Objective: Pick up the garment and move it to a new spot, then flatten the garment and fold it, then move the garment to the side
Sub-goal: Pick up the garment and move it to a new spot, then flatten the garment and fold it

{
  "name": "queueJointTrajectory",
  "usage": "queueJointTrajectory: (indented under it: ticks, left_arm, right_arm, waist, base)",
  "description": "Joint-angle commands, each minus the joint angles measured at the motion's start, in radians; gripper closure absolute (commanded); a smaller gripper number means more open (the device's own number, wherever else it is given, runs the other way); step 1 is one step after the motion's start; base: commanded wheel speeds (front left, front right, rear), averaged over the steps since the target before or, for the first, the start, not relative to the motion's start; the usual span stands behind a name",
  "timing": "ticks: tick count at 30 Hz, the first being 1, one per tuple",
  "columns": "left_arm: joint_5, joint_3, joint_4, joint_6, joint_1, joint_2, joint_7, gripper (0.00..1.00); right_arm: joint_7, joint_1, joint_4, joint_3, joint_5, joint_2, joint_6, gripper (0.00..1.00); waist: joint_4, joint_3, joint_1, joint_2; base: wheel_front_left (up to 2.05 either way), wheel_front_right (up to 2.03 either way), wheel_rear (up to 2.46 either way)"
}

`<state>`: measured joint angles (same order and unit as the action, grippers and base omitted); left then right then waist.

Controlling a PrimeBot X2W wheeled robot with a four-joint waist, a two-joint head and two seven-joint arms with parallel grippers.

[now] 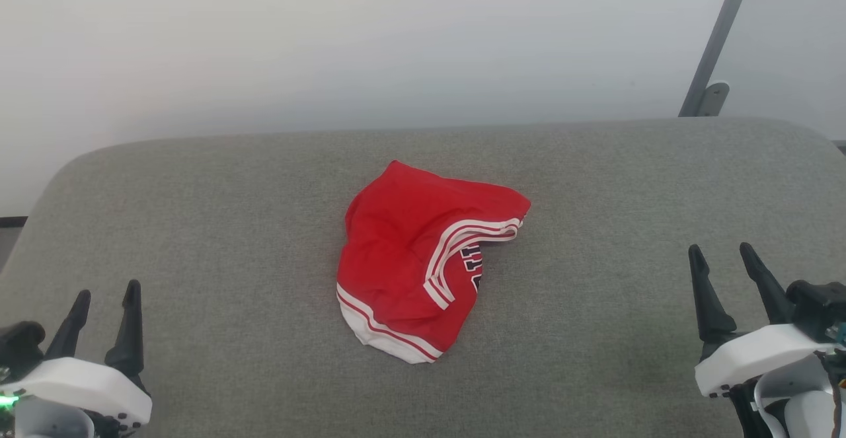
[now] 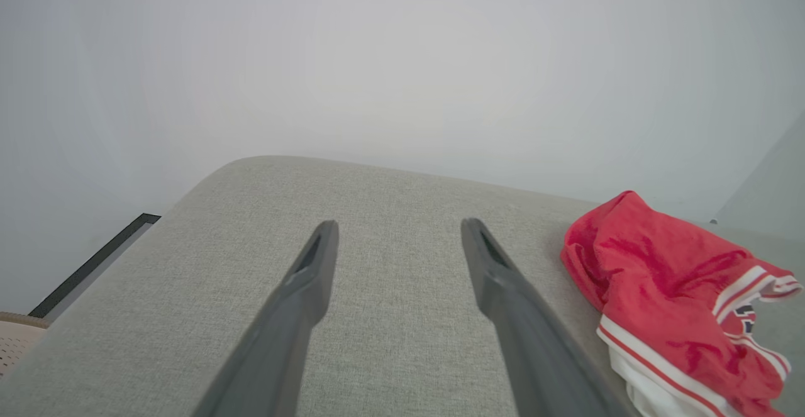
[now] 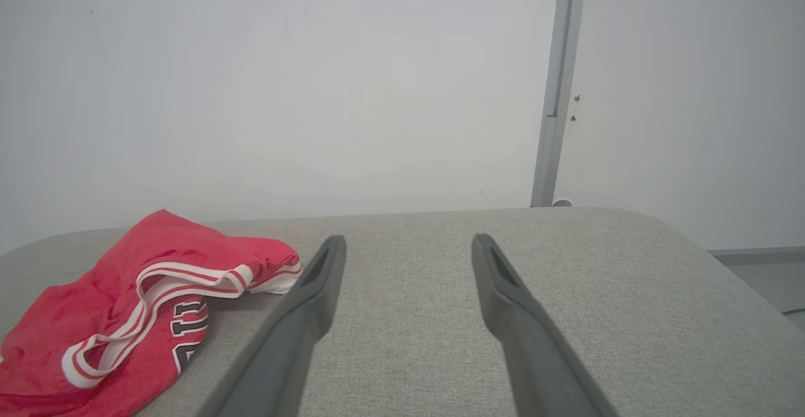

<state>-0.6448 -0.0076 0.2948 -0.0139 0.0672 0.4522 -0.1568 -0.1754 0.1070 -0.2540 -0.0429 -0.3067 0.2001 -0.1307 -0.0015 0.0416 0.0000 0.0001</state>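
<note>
While garment point(image 1: 396, 253) lies crumpled | left hand point(image 1: 108, 289), right hand point(image 1: 720, 246) apart, empty | left wrist view: basket point(image 2: 12, 341) corner

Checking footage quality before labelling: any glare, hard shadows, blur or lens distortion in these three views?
Head view: soft, even light, no glare; the jersey is sharp, with a faint shadow along its right edge. Left wrist view: the left gripper is blurred, close to the lens, and the cushion edge bows. Right wrist view: the right gripper is blurred too; jersey lettering looks crisp.
</note>
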Motion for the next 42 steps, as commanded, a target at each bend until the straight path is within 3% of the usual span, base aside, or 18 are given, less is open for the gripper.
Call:
queueJointTrajectory:
  ticks: [1,21,37,42]
  left_arm:
    - [-0.011,0.004,-0.005,-0.006,-0.015,-0.003,-0.012,0.00]
    - [-0.031,-0.002,-0.034,-0.015,-0.026,-0.010,-0.028,0.00]
    - [-0.065,-0.143,-0.146,-0.048,0.073,0.019,0.269,0.00]
    - [-0.069,-0.188,-0.162,-0.034,0.101,0.028,0.381,0.00]
  right_arm:
    - [0.003,-0.010,0.007,-0.003,0.005,-0.002,0.000,0.00]
    - [0.004,-0.017,0.014,0.004,0.008,-0.001,0.000,0.00]
    - [-0.014,0.042,0.010,0.033,0.004,-0.013,0.000,0.00]
    - [-0.028,0.068,0.000,0.046,0.002,-0.026,0.000,0.00]
  waist:
    - [0.003,0.001,0.0000,-0.0001]
    - [0.013,-0.011,0.0000,-0.0001]
    - [-0.074,-0.102,0.0000,-0.0001]
    - [-0.117,-0.155,0.0000,-0.0001]
  base:
    - [0.00,0.00,0.00]
    - [0.00,0.00,0.00]
    - [0.00,0.00,0.00]
    - [0.00,0.00,0.00]
